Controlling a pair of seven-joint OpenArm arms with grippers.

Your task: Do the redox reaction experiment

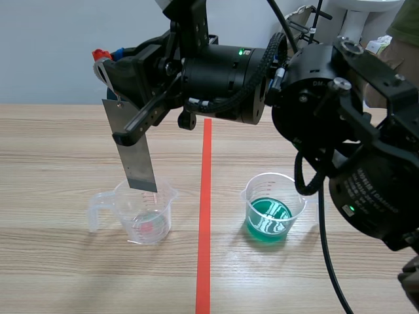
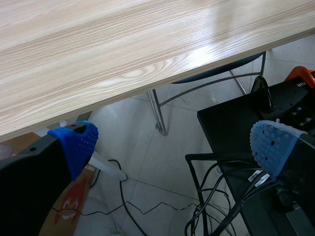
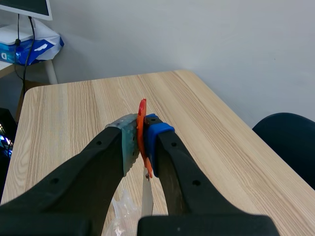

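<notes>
holding a flat grey metal strip [image 1: 134,154] upright, the right pincer [image 3: 141,140] is clamped on the strip's upper end together with a thin orange-red piece [image 3: 141,115], one grey-green pad and one blue pad [image 3: 156,132] pressing from either side. in the scene view the arm comes in from the right and reaches past the middle to the upper left of the frame, and the strip hangs slightly tilted with its lower end inside the mouth of a clear plastic measuring cup [image 1: 163,219] at the lower left. that cup has a side handle, a pouring lip and printed marks; a faint reddish patch shows near its bottom, and i cannot tell whether it holds clear liquid. a second clear cup [image 1: 296,199] of the same kind stands at the lower centre-right, holding a shallow pool of bright green liquid [image 1: 268,219]. an orange-red tape line [image 1: 205,196] runs between the two cups on the pale, wood-grained desk [image 1: 59,144]. the left pincer [image 2: 175,142] has its fingers well apart with nothing between them, its dotted blue pads [image 2: 78,145] out past the desk's edge, over a tiled floor with dark cables and a chair's metal legs.
</notes>
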